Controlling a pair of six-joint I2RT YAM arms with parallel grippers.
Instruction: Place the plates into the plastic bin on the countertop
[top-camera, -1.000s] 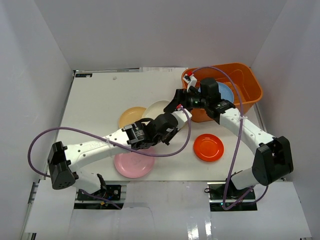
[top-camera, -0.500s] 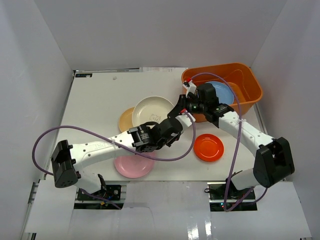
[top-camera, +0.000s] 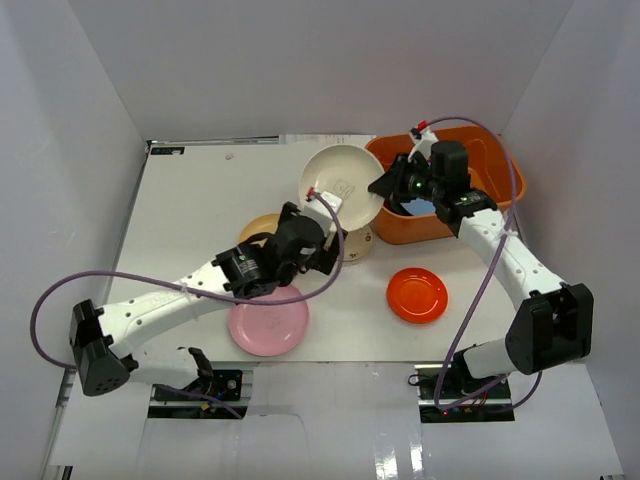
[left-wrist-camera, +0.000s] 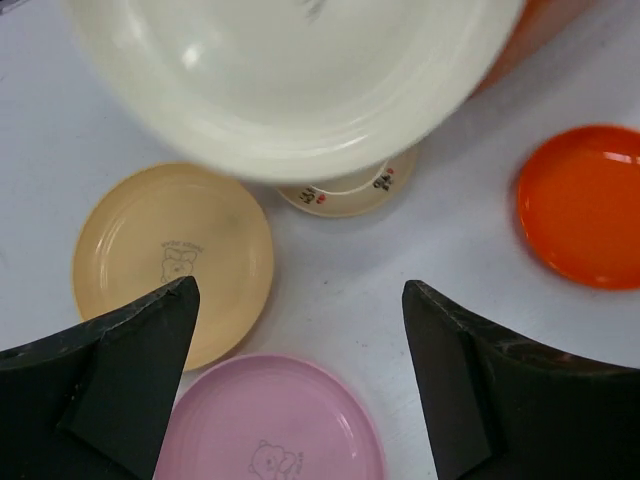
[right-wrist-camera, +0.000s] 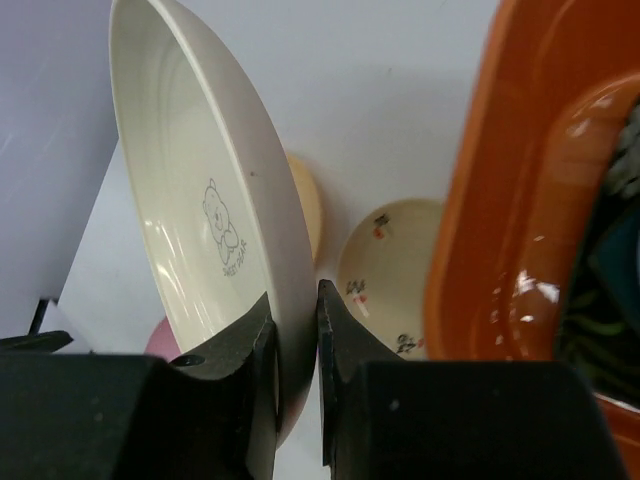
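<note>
The right claw is pinched narrow on the rim of the cream plate, one finger on the inner face and one on the back. The plate is held tilted, lifted clear of the counter. The bin lies just to this claw's right, its near wall beside the fingers. The plate is not yet over the opening.

The left claw gapes wide and holds nothing. The cream plate hangs just ahead of it, apart from both fingers. Below it on the counter lie a yellow plate, a pink plate, an orange plate off to its right, and a small dish partly hidden under the cream one.

The plate looks stiff, light and glossy, so likely slippery. A pinch on one edge leaves it free to swing or slide out if tilted fast. The rim is the only real purchase, and a deeper bite would steady it. I judge it should be carried over the wall and lowered close to the bottom before letting go, since a drop onto the dishes already inside could chip it.
</note>
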